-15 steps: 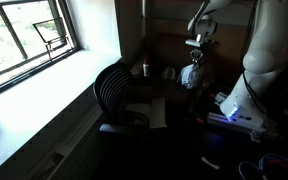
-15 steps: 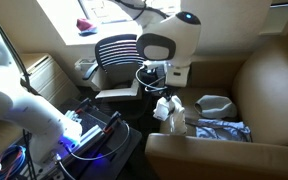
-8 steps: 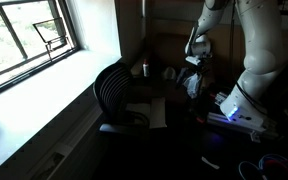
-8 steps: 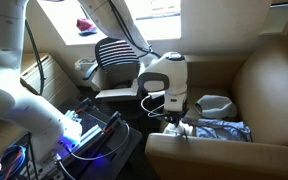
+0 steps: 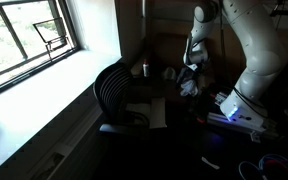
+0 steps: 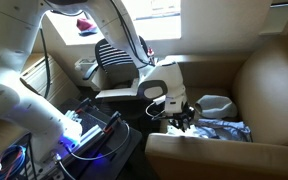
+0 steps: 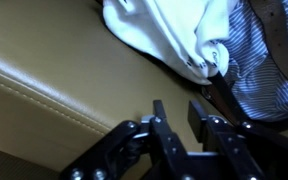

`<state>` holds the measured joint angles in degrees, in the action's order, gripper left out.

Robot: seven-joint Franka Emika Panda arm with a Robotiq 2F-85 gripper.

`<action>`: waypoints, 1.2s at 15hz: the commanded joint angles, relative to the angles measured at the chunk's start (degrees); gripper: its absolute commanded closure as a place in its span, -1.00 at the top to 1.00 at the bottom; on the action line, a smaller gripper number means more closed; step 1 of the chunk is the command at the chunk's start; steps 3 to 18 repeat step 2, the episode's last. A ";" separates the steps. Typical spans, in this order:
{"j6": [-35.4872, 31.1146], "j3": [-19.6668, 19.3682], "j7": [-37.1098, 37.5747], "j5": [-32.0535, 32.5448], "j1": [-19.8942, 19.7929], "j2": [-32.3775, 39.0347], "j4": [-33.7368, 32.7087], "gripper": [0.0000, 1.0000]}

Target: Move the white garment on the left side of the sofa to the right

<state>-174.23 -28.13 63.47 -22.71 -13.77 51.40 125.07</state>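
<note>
In the wrist view the tan sofa arm (image 7: 44,75) fills the left. Just beside its stitched edge hangs the gripper (image 7: 180,108), its fingers part open with a dark gap between them and no cloth seen in it. Past the arm, on the seat side, the white garment (image 7: 159,35) lies bunched, and farthest from the arm a striped cloth (image 7: 269,70) touches it. My judgement: the garment wants carrying further from the arm, so spread the fingers, settle on the thick white fold alone, avoid snagging the stripes, and lift well clear of the arm before travelling
</note>
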 commanded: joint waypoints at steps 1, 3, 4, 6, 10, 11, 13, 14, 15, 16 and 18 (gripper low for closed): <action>0.25 -0.15 -0.36 -0.48 0.07 0.23 -0.43 -0.36; 0.24 -0.21 -0.35 -0.48 0.06 0.22 -0.49 -0.36; 0.24 -0.21 -0.35 -0.48 0.06 0.22 -0.49 -0.36; 0.24 -0.21 -0.35 -0.48 0.06 0.22 -0.49 -0.36; 0.24 -0.21 -0.35 -0.48 0.06 0.22 -0.49 -0.36; 0.24 -0.21 -0.35 -0.48 0.06 0.22 -0.49 -0.36; 0.24 -0.21 -0.35 -0.48 0.06 0.22 -0.49 -0.36; 0.24 -0.21 -0.35 -0.48 0.06 0.22 -0.49 -0.36; 0.24 -0.21 -0.35 -0.48 0.06 0.22 -0.49 -0.36; 0.24 -0.21 -0.35 -0.48 0.06 0.22 -0.49 -0.36; 0.24 -0.21 -0.35 -0.48 0.06 0.22 -0.49 -0.36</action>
